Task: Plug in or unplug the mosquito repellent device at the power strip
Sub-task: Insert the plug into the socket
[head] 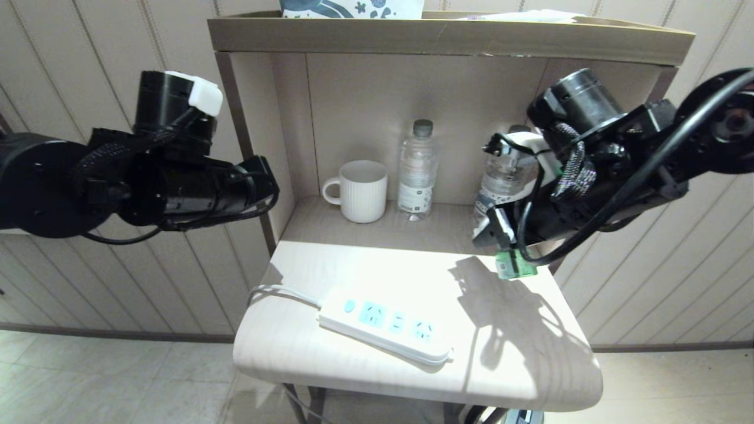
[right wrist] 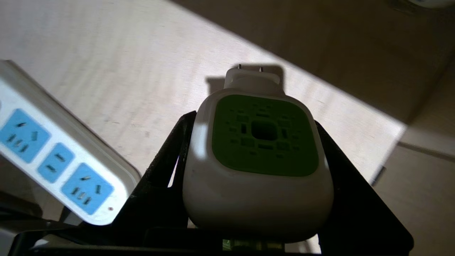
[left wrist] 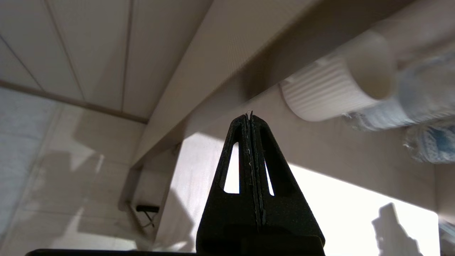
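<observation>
R gripper [right wrist: 259,156] grips repellent device [right wrist: 257,167] – unplugged

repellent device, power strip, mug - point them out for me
repellent device [right wrist: 261,142], right wrist view, on its green vented face
power strip [head: 386,324], head view, on its white top between the sockets
mug [head: 364,194], head view, on its ribbed side
</observation>
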Controlling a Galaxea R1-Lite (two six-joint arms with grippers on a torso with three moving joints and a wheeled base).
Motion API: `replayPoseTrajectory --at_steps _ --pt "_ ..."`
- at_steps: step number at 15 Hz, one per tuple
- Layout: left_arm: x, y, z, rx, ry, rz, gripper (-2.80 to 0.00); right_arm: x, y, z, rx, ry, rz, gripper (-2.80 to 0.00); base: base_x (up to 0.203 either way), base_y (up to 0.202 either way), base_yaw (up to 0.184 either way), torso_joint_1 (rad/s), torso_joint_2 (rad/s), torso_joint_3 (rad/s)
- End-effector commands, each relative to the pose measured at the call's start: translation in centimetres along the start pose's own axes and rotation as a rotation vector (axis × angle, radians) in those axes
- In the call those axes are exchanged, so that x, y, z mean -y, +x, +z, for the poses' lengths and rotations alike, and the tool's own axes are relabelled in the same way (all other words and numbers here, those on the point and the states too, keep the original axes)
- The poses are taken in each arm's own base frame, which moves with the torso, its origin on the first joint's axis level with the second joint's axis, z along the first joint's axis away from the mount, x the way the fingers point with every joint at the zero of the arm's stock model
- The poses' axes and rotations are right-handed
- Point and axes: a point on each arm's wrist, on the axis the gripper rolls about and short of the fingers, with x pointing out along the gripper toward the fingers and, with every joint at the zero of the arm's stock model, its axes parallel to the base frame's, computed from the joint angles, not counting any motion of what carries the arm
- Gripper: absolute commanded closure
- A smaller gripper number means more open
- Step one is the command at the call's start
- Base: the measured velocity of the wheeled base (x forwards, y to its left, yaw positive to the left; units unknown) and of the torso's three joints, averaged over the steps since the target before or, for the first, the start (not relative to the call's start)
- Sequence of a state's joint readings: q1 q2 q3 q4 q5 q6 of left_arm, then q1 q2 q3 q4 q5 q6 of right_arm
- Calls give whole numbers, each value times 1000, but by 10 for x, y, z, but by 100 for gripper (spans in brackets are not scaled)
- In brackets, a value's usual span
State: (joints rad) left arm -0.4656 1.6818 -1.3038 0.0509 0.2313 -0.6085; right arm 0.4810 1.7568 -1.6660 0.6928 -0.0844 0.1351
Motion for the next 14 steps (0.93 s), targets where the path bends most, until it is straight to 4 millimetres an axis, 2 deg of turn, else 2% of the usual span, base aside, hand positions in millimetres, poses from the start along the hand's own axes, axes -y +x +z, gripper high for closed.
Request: replayPoseTrajectory --at_steps 1,2,5,10,12,13,14 --pt "-11 -43 16 63 -11 -23 0 1 0 -1 -8 1 -4 0 0 0 0 0 0 0" --pt "-18 -53 13 50 -4 -20 0 1 0 -1 -8 2 -3 0 0 0 0 0 0 0" --pt "-45 -76 -17 -38 18 -3 0 2 -2 -1 -3 4 -3 0 0 0 0 0 0 0" --pt "-79 -179 -33 33 21 -67 0 1 -1 -2 -8 2 -3 0 0 0 0 0 0 0" --pt "-98 -233 -42 68 29 -69 0 1 -3 -2 -5 2 0 0 0 0 0 0 0 0" --pt "-109 -255 -49 58 41 -34 0 1 -3 -2 -5 2 0 0 0 0 0 0 0 0" --pt "-117 -269 -55 58 47 50 0 0 -3 -3 -7 -1 2 0 0 0 0 0 0 0"
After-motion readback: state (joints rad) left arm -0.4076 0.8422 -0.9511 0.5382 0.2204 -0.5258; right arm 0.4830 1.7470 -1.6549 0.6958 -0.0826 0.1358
